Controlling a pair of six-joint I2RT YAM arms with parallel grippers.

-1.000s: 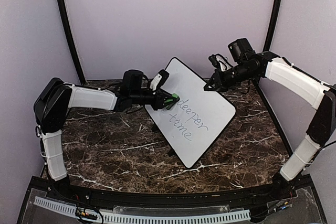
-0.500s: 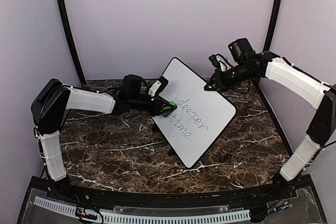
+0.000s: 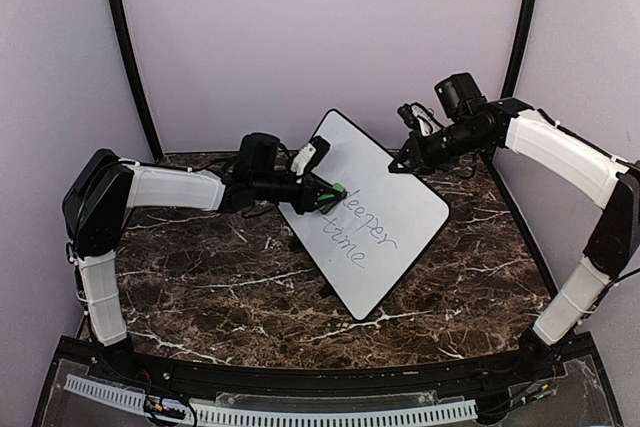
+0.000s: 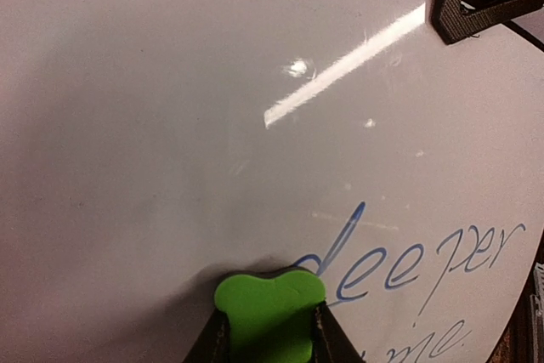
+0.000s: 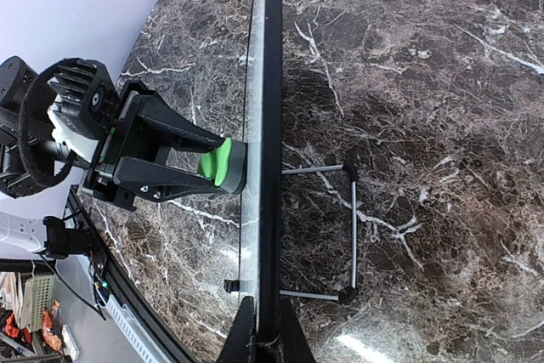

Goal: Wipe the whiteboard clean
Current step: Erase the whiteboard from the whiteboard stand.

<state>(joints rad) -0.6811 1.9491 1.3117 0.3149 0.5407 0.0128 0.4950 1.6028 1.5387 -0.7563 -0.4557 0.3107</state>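
The whiteboard (image 3: 385, 237) stands tilted on the marble table, with the blue handwritten words "deeper time" on it. My left gripper (image 3: 330, 196) is shut on a green eraser (image 3: 336, 192), which presses against the board at the start of "deeper". In the left wrist view the eraser (image 4: 270, 312) sits between the dark fingers and covers part of the "d". My right gripper (image 3: 401, 163) is shut on the board's upper right edge. The right wrist view looks along that edge (image 5: 270, 125), and there the eraser (image 5: 223, 163) rests flat against the board's face.
A grey wire stand (image 5: 352, 231) props the board from behind. The dark marble table (image 3: 200, 287) spreads around it, with lilac walls behind and at both sides. A white cable tray (image 3: 300, 412) runs along the near edge.
The left gripper, holding the eraser, slid down and left along the board, then back up and right to the start of "deeper". The right arm and the board stayed still.
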